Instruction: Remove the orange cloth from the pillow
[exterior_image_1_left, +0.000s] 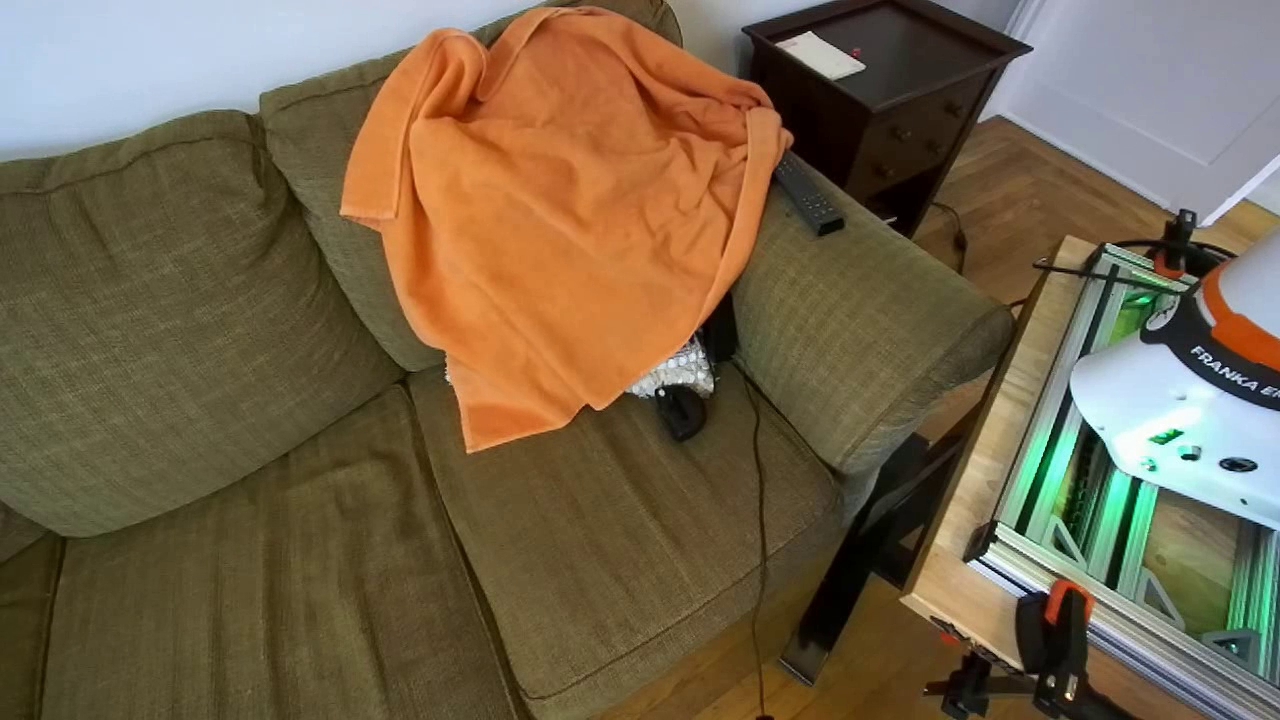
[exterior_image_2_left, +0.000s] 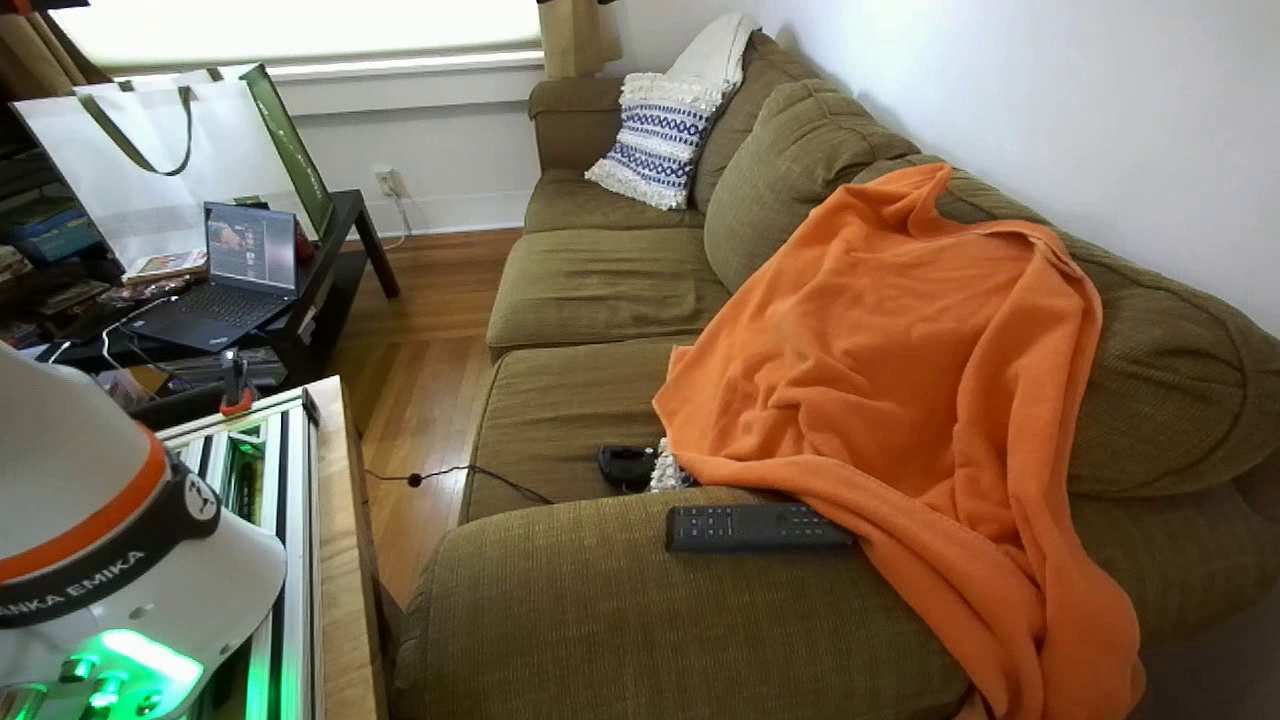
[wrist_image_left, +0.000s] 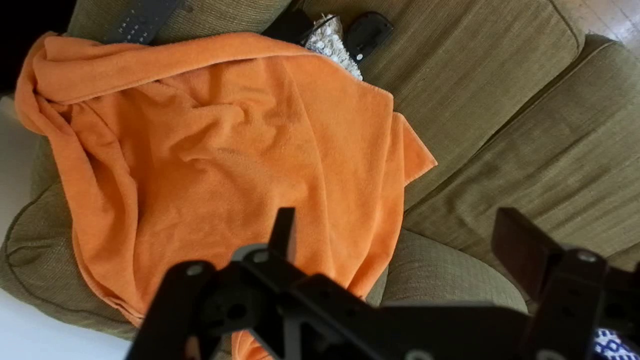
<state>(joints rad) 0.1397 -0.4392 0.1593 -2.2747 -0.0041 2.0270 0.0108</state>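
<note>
In both exterior views, orange cloth (exterior_image_1_left: 570, 220) draped over couch (exterior_image_1_left: 190, 350) and pillow (exterior_image_1_left: 678, 370), whose white edge pokes out near frame centre. Remote (exterior_image_1_left: 808, 198) on armrest (exterior_image_1_left: 880, 310), touching cloth. Wrist view: gripper (wrist_image_left: 400, 235) at bottom of frame, fingers (wrist_image_left: 522, 250) spread wide; cloth fills left and middle.

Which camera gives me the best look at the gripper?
The wrist view: the gripper is close up there, fingers standing apart, with part of the orange cloth visible between them. Neither exterior view shows it; of the robot, both have only the white base of the arm, cut off by the frame.
</note>
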